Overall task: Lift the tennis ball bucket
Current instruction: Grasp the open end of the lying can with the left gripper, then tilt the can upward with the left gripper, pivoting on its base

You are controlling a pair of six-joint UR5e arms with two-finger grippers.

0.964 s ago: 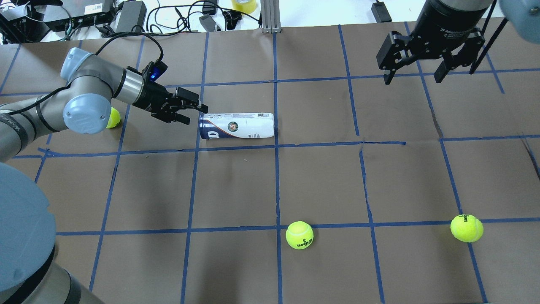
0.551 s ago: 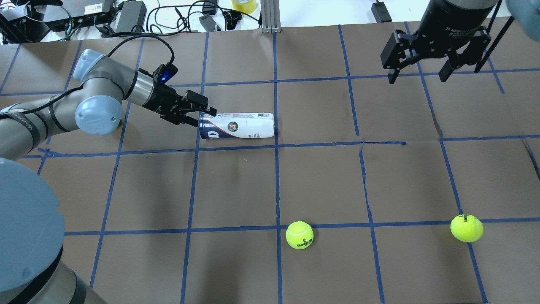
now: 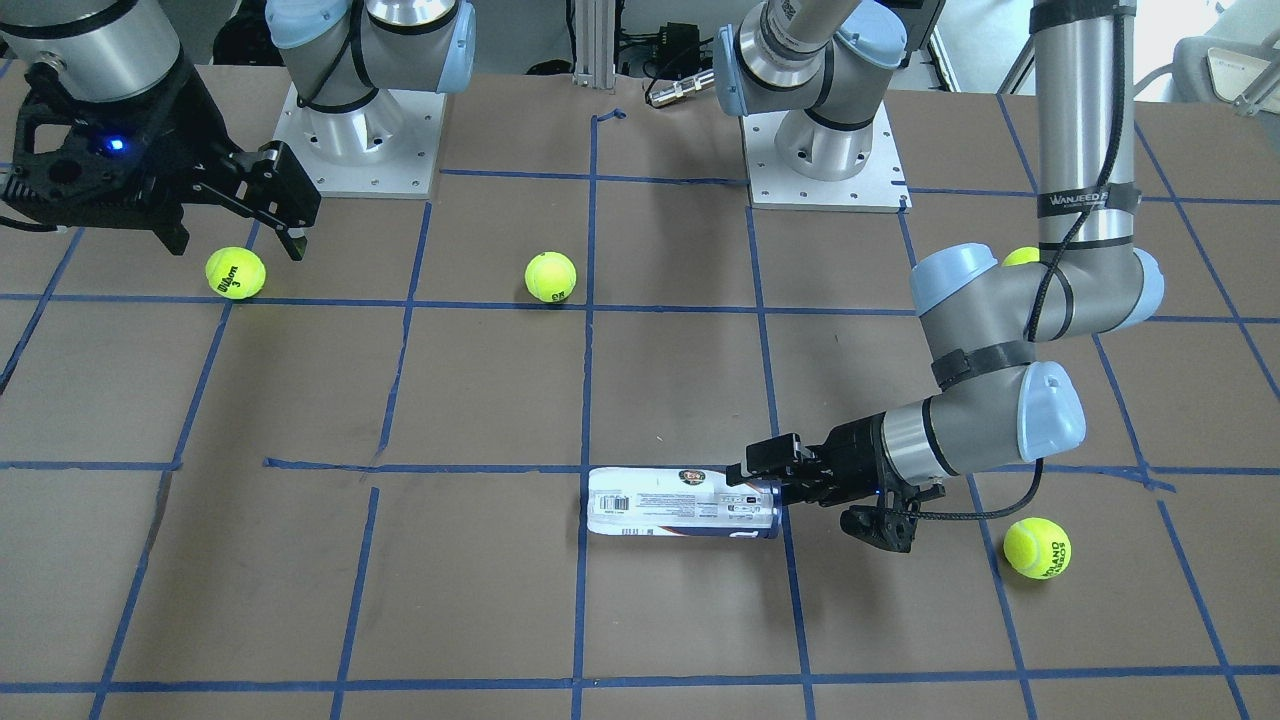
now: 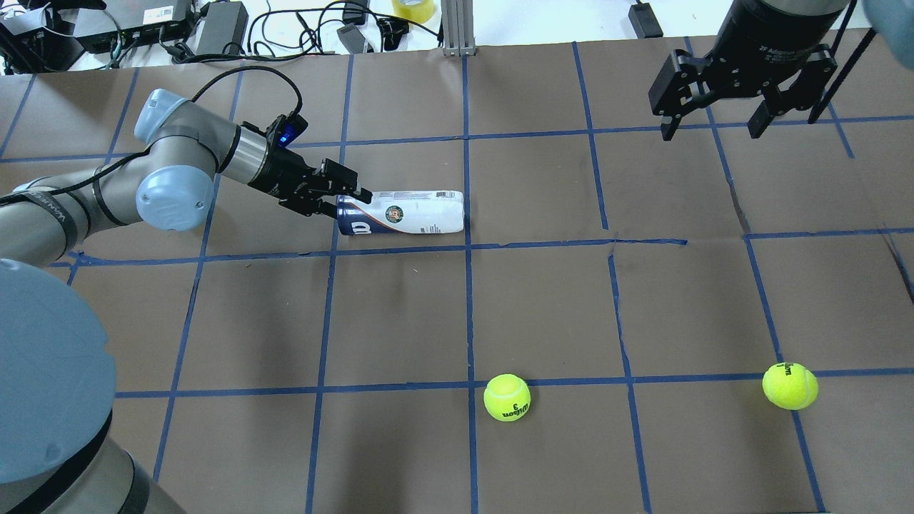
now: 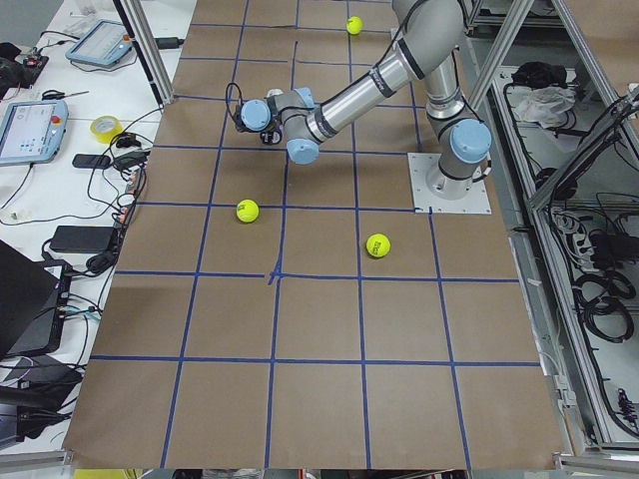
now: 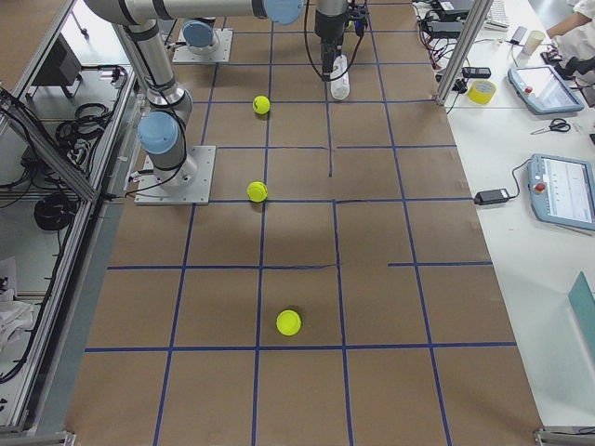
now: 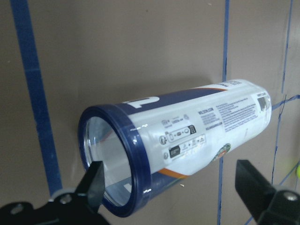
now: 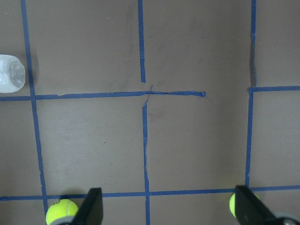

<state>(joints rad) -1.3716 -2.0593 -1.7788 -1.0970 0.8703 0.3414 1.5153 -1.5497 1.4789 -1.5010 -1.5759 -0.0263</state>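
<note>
The tennis ball bucket [image 4: 400, 212] is a clear tube with a white and navy label. It lies on its side on the brown table, also in the front view [image 3: 680, 503] and the left wrist view [image 7: 197, 131]. My left gripper [image 4: 344, 201] is open at the tube's navy-rimmed end. In the left wrist view [image 7: 171, 187] one finger stands before the open mouth and the other beside the tube's wall. It holds nothing. My right gripper [image 4: 714, 128] is open and empty, high over the far right; its wrist view [image 8: 171, 208] shows table with two tennis balls and the tube's end.
Tennis balls lie near the front at the middle [image 4: 507, 397] and right [image 4: 790, 385]. Another lies by the left arm's elbow [image 3: 1037, 548], and one is half hidden behind that arm [image 3: 1020, 255]. Cables, power bricks and a tape roll [image 4: 414, 8] line the far edge.
My left gripper has moved right, up to the tube's navy rim. My right gripper has drifted slightly right and away. The tube has not moved.
</note>
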